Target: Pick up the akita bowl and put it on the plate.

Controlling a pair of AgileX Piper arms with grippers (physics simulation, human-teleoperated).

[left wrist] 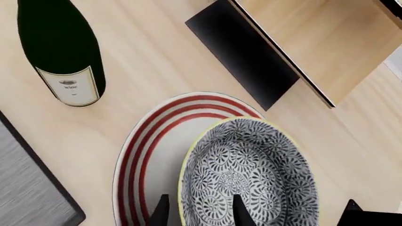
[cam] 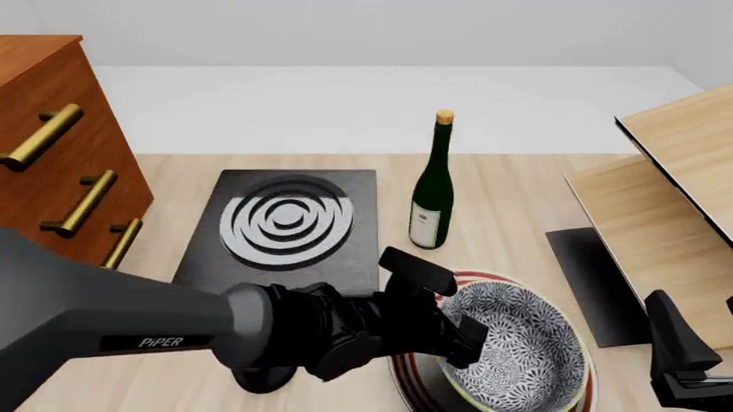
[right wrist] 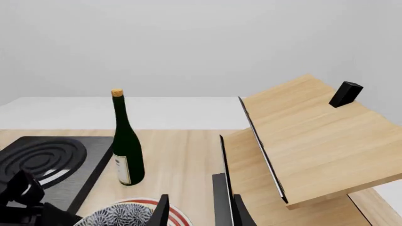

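The akita bowl point(left wrist: 251, 169), black-and-white floral with a pale yellow rim, lies over the right part of the red-ringed white plate point(left wrist: 150, 150); I cannot tell whether it rests on it. My left gripper point(left wrist: 201, 214) is open. One finger point(left wrist: 161, 213) is outside the bowl's rim and the other is inside. From the front, the left gripper point(cam: 462, 342) is at the bowl's point(cam: 516, 348) left rim, above the plate point(cam: 481, 280). My right gripper point(cam: 675, 356) hangs open and empty at the near right, with bowl point(right wrist: 119, 217) and plate point(right wrist: 148, 202) low in its view.
A green wine bottle point(cam: 432, 193) stands just behind the plate. A black slab with grey rings point(cam: 287, 225) lies to the left, beside a wooden drawer cabinet point(cam: 57, 163). A slanted wooden shelf unit point(cam: 675, 206) with a black base point(cam: 590, 279) fills the right side.
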